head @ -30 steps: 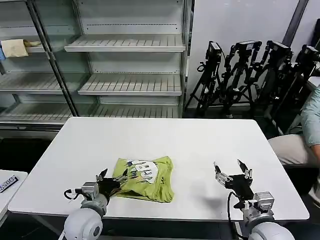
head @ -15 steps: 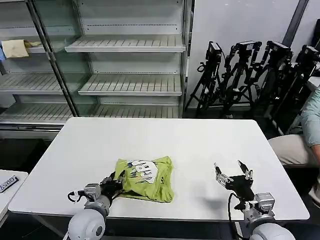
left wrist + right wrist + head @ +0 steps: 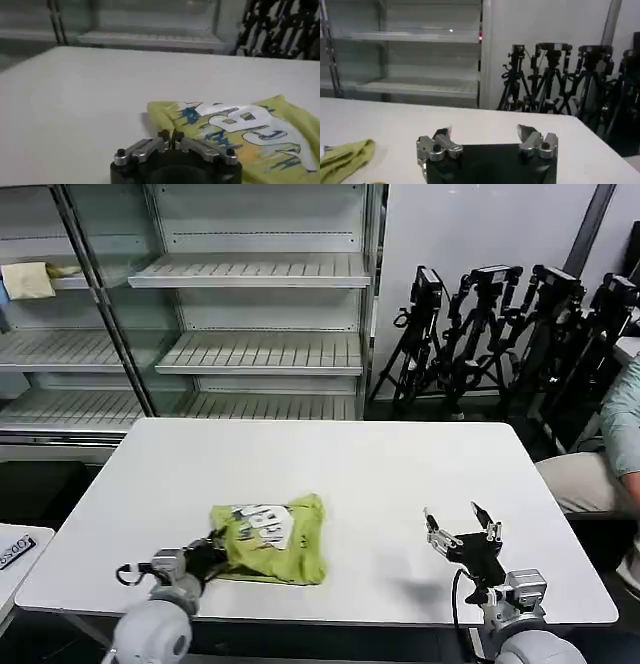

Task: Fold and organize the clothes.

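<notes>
left gripper (image 3: 212, 546): jaws pinching near-left edge of folded T-shirt (image 3: 270, 539) | right gripper (image 3: 462, 532): jaws spread, hovering above table (image 3: 380, 474), well apart from T-shirt

one t-shirt (image 3: 270, 539), two claws (image 3: 215, 549) (image 3: 460, 526)

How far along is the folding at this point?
Done: the T-shirt already lies folded into a compact bundle on the table. In hand: the left claw is shut on its near edge. Left: putting it away. The right claw hangs open, apart.
</notes>
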`<state>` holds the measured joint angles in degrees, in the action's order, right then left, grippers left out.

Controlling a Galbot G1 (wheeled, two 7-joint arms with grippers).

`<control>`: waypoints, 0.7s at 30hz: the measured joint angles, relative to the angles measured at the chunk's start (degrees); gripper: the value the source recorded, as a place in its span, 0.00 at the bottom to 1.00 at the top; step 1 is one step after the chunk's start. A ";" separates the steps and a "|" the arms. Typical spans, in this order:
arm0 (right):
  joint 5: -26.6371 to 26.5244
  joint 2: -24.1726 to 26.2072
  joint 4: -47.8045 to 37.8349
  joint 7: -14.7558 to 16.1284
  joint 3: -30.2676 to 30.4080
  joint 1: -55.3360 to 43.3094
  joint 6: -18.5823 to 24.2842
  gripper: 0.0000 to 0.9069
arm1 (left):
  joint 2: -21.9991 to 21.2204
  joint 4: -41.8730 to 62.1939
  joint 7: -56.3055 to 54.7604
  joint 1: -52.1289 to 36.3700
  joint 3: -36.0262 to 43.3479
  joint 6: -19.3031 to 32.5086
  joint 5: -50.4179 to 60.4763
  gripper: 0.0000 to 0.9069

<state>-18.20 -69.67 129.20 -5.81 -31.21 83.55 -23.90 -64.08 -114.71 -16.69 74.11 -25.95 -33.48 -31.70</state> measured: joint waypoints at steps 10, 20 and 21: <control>0.68 -1.46 -2.00 1.01 2.21 -1.53 2.25 1.00 | 18.00 1.81 8.87 7.47 -20.77 -0.02 -0.62 0.01; 0.84 -1.10 -2.74 1.30 2.07 -1.24 3.82 1.00 | 17.34 -8.42 8.89 9.18 -20.00 0.27 5.41 0.01; 0.85 -0.98 -2.63 1.30 1.90 -1.31 3.80 1.00 | 15.59 -9.21 8.54 9.21 -18.22 0.30 6.78 0.01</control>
<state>-17.35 -70.64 126.57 -4.51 -29.31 82.24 -20.09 -48.49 -123.92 -8.15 83.32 -44.16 -33.18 -24.92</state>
